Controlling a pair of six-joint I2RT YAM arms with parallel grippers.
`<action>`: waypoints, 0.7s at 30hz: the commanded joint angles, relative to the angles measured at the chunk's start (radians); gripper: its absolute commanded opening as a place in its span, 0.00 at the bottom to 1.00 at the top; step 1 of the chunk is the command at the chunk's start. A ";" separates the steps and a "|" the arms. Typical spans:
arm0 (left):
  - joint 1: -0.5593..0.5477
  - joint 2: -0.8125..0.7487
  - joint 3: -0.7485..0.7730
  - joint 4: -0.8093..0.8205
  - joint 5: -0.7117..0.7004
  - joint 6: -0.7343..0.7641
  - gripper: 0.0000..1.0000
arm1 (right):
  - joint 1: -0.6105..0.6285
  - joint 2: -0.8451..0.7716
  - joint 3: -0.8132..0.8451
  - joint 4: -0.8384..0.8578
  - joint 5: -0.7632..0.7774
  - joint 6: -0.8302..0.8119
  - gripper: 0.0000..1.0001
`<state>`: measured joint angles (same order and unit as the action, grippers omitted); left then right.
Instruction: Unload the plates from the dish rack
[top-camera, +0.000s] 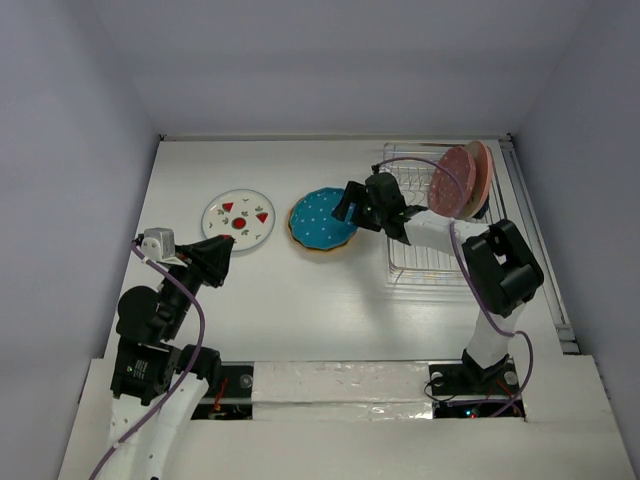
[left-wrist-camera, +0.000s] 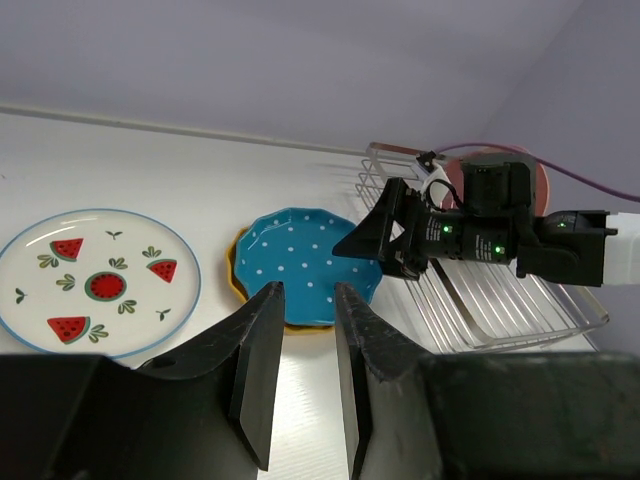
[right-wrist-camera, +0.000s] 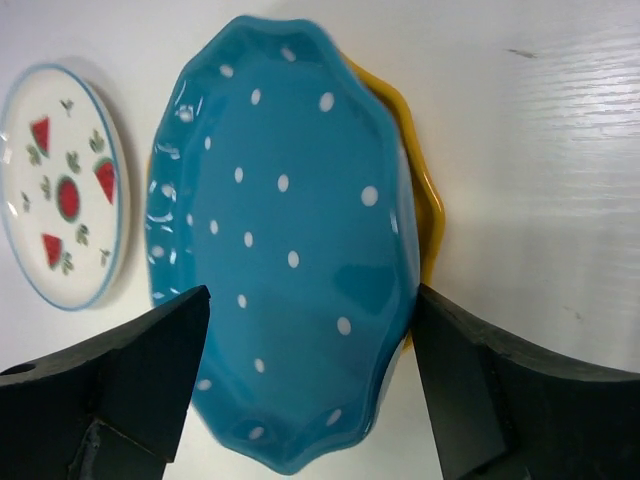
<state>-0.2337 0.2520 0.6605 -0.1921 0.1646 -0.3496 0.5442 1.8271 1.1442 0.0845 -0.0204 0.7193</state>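
Teal dotted plate (right-wrist-camera: 290, 250) atop yellow plate (right-wrist-camera: 428, 200), just beyond wide-spread right tool (right-wrist-camera: 310, 298)

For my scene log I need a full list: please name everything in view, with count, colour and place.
White round plate with red watermelon marks: one, flat on the table, left.
Teal-blue white-dotted scalloped plate: one, stacked on the yellow plate.
Yellow scalloped plate: one, only its rim shows.
Maroon-pink round plate: one, standing at the rack's far end.
Cream-and-pink plate: one, standing just behind it.
Silver-white wire dish rack: one, right side.
White table: one.
Left tool: black, slightly open, empty.
Right tool: black, wide open over the teal-blue plate.
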 joint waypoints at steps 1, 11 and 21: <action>0.007 -0.007 -0.012 0.042 0.013 0.000 0.24 | 0.016 -0.054 0.055 -0.026 0.102 -0.072 0.86; 0.007 -0.007 -0.010 0.040 0.013 0.000 0.24 | 0.045 -0.055 0.127 -0.206 0.299 -0.176 0.91; 0.007 -0.013 -0.012 0.040 0.010 -0.002 0.24 | 0.054 -0.299 0.068 -0.190 0.481 -0.294 0.04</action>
<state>-0.2337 0.2504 0.6605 -0.1921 0.1650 -0.3496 0.5907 1.6333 1.2129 -0.1287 0.3016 0.4995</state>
